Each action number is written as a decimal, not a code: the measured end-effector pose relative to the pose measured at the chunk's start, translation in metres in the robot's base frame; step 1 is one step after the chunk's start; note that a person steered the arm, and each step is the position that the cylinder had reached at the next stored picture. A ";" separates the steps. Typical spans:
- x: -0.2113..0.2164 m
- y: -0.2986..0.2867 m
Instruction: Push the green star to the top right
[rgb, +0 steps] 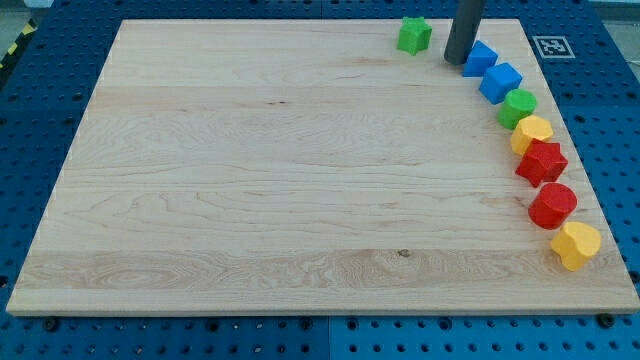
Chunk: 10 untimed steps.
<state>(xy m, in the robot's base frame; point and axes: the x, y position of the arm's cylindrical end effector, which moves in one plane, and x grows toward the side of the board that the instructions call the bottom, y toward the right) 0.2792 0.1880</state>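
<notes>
My tip (456, 61) has no fingers to open or close; it stands near the board's top edge, between the green star (413, 35) and a blue block (480, 58), so the star lies on the wrong side for pushing toward the top right corner.

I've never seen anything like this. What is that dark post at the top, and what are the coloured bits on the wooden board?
There is one picture, from one camera looking down at a wooden board on a blue table. The dark post is the end of a robot arm: a plain rod that holds nothing and only pushes. My tip rests near the view's top right, between the green star on its left and a blue block on its right. From there a curved row runs down the right edge: another blue block, a green one, yellow, two red, and yellow.
</notes>
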 end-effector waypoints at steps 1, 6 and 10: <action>0.000 0.010; -0.033 -0.137; -0.052 -0.089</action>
<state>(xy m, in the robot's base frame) 0.2275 0.0992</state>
